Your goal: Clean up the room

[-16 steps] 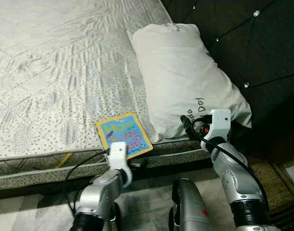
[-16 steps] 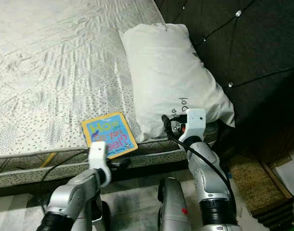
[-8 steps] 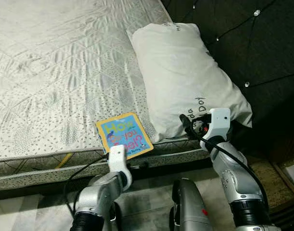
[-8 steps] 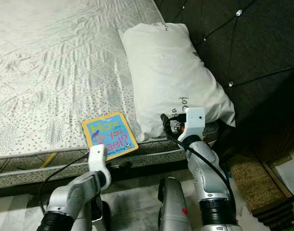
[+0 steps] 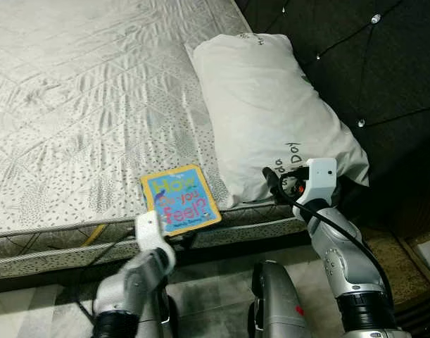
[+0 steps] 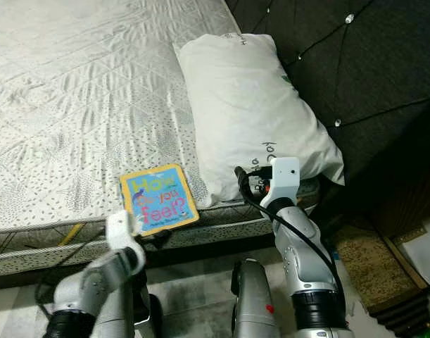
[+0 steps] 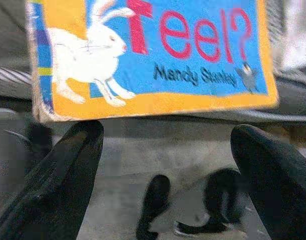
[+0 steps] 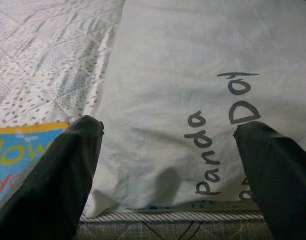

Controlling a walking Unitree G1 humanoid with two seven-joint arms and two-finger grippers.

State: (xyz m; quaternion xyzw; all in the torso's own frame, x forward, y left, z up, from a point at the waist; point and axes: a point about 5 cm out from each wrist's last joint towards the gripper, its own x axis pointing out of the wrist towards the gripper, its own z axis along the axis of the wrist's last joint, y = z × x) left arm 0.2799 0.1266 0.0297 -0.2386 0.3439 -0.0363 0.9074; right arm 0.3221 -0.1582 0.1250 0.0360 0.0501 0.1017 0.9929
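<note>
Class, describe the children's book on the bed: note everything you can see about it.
The book is a thin, square picture book with an orange border and a blue cover. Coloured letters spell "How do you Feel?", with a white rabbit and the name Mandy Stanley along the bottom. It lies flat and closed, face up, at the near edge of the mattress, its corner overhanging slightly, beside the white pillow. The open left tool sits just in front of it, not touching.
</note>
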